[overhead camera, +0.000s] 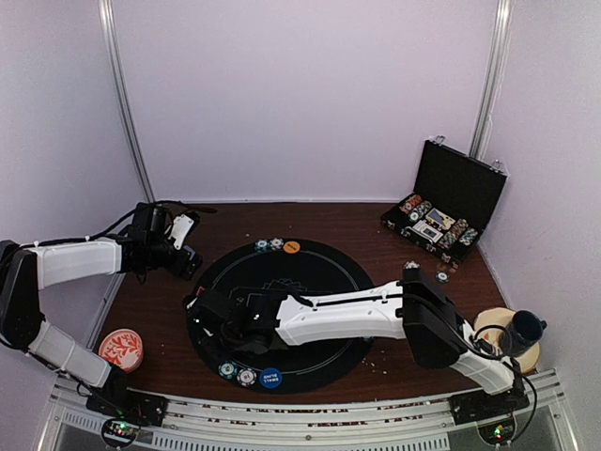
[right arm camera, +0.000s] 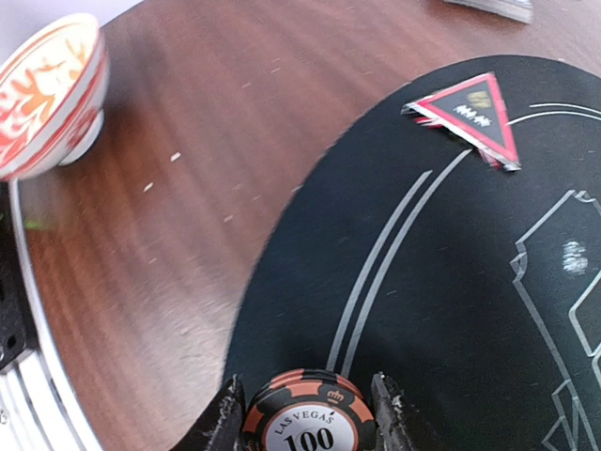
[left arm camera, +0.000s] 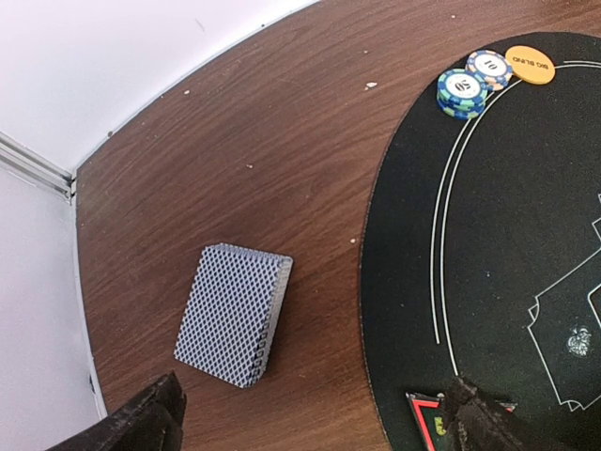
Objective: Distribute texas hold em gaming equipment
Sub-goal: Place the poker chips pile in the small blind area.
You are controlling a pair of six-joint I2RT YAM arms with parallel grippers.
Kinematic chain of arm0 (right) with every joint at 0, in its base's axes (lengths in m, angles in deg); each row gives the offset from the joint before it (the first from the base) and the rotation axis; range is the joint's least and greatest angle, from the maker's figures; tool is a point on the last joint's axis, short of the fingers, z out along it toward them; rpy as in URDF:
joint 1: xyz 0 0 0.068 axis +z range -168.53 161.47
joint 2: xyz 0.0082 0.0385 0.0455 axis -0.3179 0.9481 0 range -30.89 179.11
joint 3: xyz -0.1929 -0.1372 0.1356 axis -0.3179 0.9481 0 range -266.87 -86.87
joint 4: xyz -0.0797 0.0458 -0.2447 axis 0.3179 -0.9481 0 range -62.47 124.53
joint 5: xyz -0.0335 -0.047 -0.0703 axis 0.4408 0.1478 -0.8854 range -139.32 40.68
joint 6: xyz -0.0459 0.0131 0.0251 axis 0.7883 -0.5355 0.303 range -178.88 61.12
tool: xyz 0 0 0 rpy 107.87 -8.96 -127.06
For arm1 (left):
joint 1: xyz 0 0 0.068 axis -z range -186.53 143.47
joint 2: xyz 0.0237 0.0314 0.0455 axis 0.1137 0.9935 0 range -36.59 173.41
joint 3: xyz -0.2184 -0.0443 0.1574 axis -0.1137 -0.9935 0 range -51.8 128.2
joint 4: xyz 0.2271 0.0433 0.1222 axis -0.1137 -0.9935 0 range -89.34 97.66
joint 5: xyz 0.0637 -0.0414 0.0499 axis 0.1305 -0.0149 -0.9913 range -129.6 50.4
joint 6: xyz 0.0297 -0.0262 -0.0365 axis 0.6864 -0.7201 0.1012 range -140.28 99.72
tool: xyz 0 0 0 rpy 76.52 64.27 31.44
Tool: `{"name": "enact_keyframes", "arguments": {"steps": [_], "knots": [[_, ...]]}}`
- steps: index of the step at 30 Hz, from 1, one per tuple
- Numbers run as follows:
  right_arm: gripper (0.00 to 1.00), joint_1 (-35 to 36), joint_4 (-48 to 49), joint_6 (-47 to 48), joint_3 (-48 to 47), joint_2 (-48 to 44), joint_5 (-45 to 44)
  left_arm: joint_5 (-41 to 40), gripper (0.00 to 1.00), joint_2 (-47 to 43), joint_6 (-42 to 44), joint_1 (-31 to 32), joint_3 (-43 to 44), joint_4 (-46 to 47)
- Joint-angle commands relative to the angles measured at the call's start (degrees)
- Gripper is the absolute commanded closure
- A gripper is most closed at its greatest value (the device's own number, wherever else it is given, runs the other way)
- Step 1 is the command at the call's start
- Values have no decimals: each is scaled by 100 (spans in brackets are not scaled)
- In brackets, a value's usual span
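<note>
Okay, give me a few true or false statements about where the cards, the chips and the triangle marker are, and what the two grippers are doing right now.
1. The right gripper holds an orange-and-black striped poker chip marked 100. True.
2. The grey-blue-backed deck of playing cards lies on the black round mat. False: it lies on the brown wooden table, beside the mat.
3. The left gripper is shut on the deck. False: it is open and holds nothing.
4. The red triangle marker lies on the mat. True.
</note>
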Motion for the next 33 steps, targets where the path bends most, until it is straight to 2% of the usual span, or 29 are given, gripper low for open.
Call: {"name": "enact_keyframes", "arguments": {"steps": [1,22,30,33], "knots": [[65,137,169,139,165,65,138,99,2,-49,-63,-62,150,213],[64,201,210,200,253,307,-33,143,2,-27,-62,-59,161,204],[52,212,129,250,220,340,22,148,2,-12,-53,-60,157,204],[45,224,114,282,217,300,42,145,2,-3,-54,-61,161,204]]}}
